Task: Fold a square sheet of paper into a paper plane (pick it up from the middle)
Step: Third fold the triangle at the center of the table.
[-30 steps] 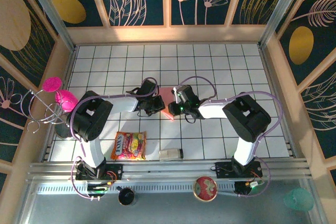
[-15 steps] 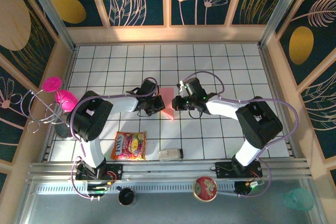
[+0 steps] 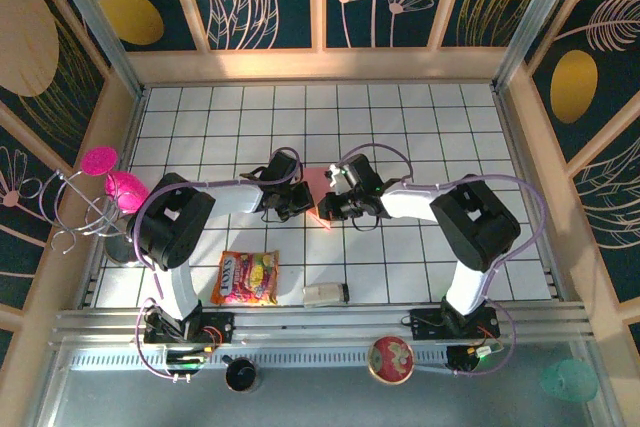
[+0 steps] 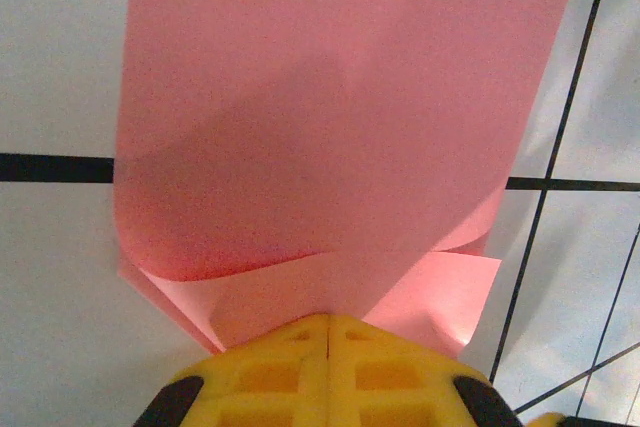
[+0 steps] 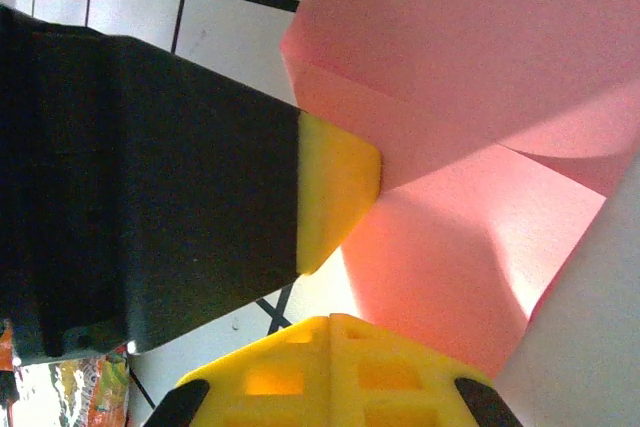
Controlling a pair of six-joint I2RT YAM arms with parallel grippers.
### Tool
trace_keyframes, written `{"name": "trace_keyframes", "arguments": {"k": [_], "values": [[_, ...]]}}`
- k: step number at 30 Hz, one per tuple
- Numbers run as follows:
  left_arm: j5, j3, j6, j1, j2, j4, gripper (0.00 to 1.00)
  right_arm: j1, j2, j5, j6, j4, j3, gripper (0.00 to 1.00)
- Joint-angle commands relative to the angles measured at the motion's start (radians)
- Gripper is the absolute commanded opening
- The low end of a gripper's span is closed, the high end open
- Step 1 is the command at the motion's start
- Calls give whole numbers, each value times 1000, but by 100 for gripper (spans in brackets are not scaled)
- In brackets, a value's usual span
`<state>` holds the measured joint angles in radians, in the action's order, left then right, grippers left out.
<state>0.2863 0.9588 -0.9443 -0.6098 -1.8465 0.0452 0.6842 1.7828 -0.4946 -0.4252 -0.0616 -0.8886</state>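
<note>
Left gripper (image 3: 295, 203) and right gripper (image 3: 334, 206) are facing each other on the white tiled table (image 3: 430, 137), only the left one touching the thin salmon-pink paper sheet (image 3: 318, 189) between them.

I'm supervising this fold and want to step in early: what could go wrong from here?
The left gripper pinches the thin pink paper with the right gripper close by, so pulling may tear it. Its folded flaps bow loosely, so the crease may skew. The grippers might also collide.
</note>
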Motion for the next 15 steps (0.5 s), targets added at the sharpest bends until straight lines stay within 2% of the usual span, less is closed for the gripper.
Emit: {"name": "trace_keyframes", "arguments": {"k": [1, 15], "values": [[-44, -11, 11, -3, -28, 54, 5, 11, 25, -24, 16, 4, -35, 0], [-59, -13, 10, -2, -40, 56, 4, 17, 70, 0, 32, 36, -26, 0]]}}
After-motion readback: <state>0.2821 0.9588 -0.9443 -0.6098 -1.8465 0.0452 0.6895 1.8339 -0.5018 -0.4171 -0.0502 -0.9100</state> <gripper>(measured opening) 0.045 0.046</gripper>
